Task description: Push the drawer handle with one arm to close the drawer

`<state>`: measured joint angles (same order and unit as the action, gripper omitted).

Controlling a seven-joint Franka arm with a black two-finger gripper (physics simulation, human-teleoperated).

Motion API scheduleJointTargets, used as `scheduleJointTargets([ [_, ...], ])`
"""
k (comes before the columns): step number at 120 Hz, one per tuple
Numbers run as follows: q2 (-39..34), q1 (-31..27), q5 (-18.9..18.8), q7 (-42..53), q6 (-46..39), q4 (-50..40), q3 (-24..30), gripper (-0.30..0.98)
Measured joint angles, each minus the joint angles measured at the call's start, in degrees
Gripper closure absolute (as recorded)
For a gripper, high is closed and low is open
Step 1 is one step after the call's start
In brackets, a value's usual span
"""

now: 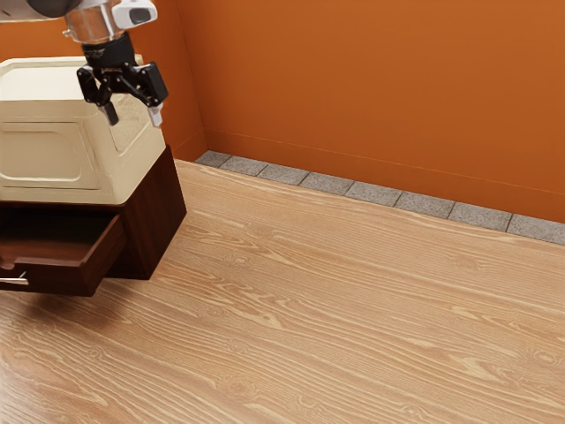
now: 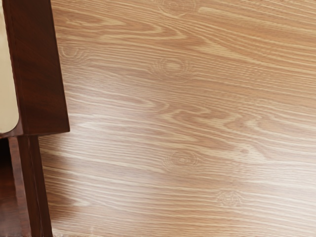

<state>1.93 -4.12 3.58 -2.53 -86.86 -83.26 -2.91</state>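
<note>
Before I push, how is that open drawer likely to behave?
The drawer should slide rather than tip, as its side runs back into the dark cabinet. Its wood-like front looks stiff. The cream box on top may help steady the cabinet.

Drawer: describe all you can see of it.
The drawer is dark reddish-brown, wood-looking, with a silvery handle on its front. It stands open, pulled out of the matching cabinet under the cream box, and runs off the exterior view's left edge. The open gripper hangs clear of it.
</note>
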Motion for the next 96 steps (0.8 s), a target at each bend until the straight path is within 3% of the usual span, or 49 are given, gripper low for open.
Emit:
scheduleJointTargets([
  [9, -2.6, -0.1, 0.1, -0.2, -0.4, -3.8, 0.0, 0.0],
  [26, -22.9, 0.4, 0.1, -1.0, -4.3, -29.4, -0.2, 0.0],
  [53, -44.5, -11.2, -1.7, -3.2, -6.1, -54.7, -0.2, 0.0],
  [74, -47.8, -13.2, -5.4, -4.2, -8.7, -62.8, -2.7, 0.03],
  [96, -47.8, -13.3, -11.2, -4.7, -10.3, -64.7, -9.7, 0.23],
])
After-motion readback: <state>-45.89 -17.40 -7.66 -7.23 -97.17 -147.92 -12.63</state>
